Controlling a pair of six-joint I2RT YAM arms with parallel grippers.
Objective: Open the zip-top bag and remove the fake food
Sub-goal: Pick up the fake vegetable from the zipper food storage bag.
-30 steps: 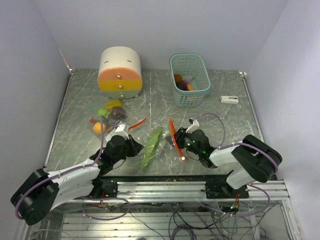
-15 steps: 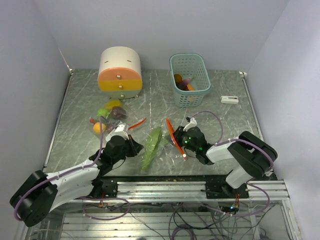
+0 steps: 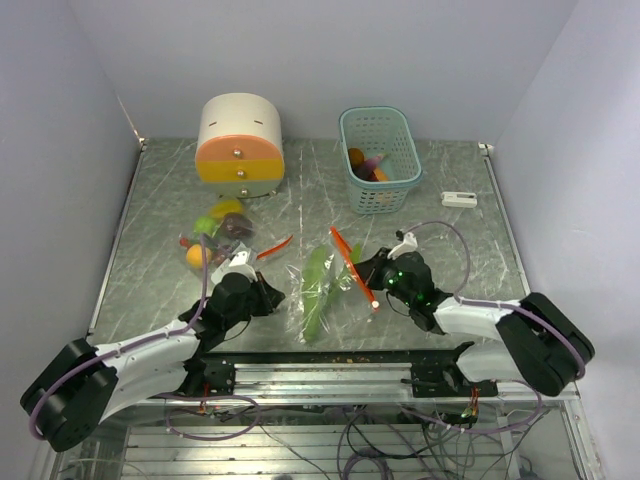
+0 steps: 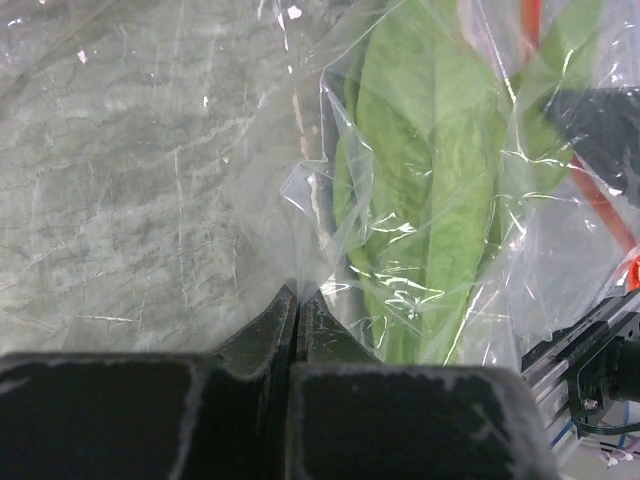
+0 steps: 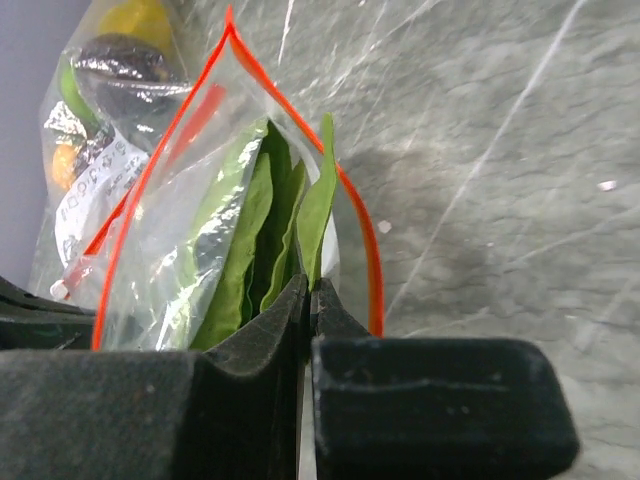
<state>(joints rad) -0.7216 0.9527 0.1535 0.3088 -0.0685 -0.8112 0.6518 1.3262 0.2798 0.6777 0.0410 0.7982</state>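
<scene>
Left wrist view: the green leaf runs off the top edge. Its lower end is hidden behind the left gripper, where a fold of the clear bag also disappears between the closed tips. Right wrist view: the leaf's base vanishes behind the right gripper; whether its tips pinch leaf or plastic cannot be told. Toys at top left blur behind crinkled plastic. From above, the basket hides most of its contents, and a small white object is too small to identify.
</scene>
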